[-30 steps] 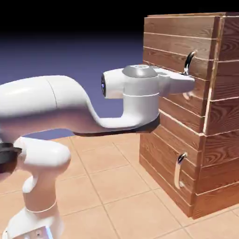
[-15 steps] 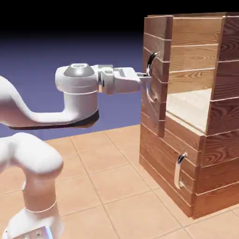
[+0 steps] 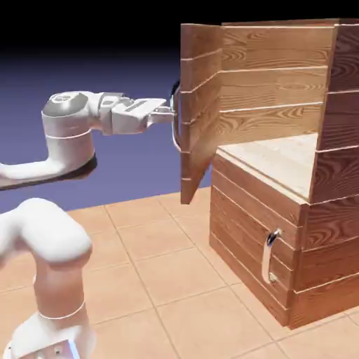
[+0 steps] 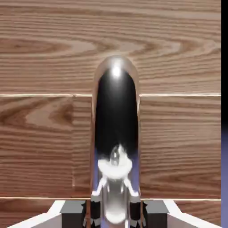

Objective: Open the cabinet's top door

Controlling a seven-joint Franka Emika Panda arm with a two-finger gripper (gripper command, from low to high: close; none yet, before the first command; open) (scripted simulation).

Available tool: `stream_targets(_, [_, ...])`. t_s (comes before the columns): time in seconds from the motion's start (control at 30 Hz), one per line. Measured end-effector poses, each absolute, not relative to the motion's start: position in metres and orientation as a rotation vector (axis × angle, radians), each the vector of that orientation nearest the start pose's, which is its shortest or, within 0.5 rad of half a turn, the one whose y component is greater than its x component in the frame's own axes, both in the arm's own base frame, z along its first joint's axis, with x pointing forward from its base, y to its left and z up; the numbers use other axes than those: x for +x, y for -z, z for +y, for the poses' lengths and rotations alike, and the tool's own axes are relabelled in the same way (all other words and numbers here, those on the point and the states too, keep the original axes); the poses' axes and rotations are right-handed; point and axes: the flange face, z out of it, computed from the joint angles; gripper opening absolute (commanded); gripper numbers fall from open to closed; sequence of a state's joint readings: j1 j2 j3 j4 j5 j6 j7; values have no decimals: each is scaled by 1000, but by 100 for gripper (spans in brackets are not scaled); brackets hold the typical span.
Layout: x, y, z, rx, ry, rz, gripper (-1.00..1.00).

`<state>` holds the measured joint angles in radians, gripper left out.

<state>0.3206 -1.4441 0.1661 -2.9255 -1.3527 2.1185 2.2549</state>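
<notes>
The reddish-brown plank cabinet (image 3: 308,210) stands at the right of the exterior view. Its top door (image 3: 200,105) is swung far out to the left, baring the pale inner shelf (image 3: 280,158). My gripper (image 3: 170,111) is shut on the top door's curved silver handle (image 3: 175,119). In the hand view that handle (image 4: 116,133) rises large between the two grey fingertips (image 4: 73,211), with the door's wood planks (image 4: 44,133) filling the picture behind it.
The lower door (image 3: 245,238) is closed, with its smaller handle (image 3: 270,256) on the front. A tiled floor (image 3: 154,280) lies before the cabinet. My white arm (image 3: 66,126) reaches in from the left.
The top door went from closed to wide open, swinging out to the left. My gripper drew back leftward with the handle in its grip.
</notes>
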Motion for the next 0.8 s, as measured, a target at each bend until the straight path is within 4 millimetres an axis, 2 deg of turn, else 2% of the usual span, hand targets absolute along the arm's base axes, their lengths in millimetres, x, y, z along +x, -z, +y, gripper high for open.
stream_targets(0.37, [157, -577, 143, -1528, 2267, 1677, -100])
stream_targets(0.6, [141, -577, 213, -1433, 2346, 1885, -100])
stream_targets(0.8, [137, -577, 275, -1333, 2405, 2069, -100])
